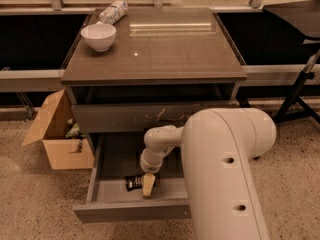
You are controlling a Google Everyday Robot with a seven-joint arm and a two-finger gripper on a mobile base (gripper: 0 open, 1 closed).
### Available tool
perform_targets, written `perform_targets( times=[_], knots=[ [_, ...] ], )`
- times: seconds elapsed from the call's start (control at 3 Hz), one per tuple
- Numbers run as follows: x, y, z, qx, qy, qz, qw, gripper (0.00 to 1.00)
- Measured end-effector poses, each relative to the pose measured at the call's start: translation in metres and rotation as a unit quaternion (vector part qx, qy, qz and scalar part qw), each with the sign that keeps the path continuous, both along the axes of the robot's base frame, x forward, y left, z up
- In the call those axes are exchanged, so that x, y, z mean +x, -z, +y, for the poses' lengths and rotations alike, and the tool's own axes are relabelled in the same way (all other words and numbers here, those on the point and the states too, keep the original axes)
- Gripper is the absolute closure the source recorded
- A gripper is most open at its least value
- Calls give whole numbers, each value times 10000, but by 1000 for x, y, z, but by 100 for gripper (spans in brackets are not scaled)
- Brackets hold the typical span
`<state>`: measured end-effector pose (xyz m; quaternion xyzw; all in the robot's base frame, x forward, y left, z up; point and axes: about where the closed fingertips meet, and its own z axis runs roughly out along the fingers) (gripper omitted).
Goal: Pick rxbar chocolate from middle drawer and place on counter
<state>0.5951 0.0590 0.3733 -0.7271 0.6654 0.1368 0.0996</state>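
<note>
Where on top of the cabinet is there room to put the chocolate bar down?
The counter is bare across its middle, front and right side, beyond the white bowl. The back left corner is crowded by the bowl and pale packet. The gripper is down in the open middle drawer, by the rxbar chocolate.

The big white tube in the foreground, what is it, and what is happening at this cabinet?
It is a robot's arm, seen by a single camera looking down past it. The arm bends into the open middle drawer, where its hand sits low against a small black bar, the rxbar chocolate. Whether the hand grips the bar I cannot tell. On the counter above, a white bowl and a pale crinkled packet sit near a far corner. A cardboard box stands on the floor beside the cabinet.
</note>
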Motion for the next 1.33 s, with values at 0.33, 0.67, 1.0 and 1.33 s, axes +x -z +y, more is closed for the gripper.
perform_targets(
  times=[0.33,0.67,1.0,1.33],
  knots=[
    [2,13,6,-5,-12,-69,10000,0],
    [1,22,12,8,-17,-127,9999,0],
    [-2,29,17,5,-8,-215,9998,17],
    [-4,27,19,3,-3,-270,9996,47]
  ],
)
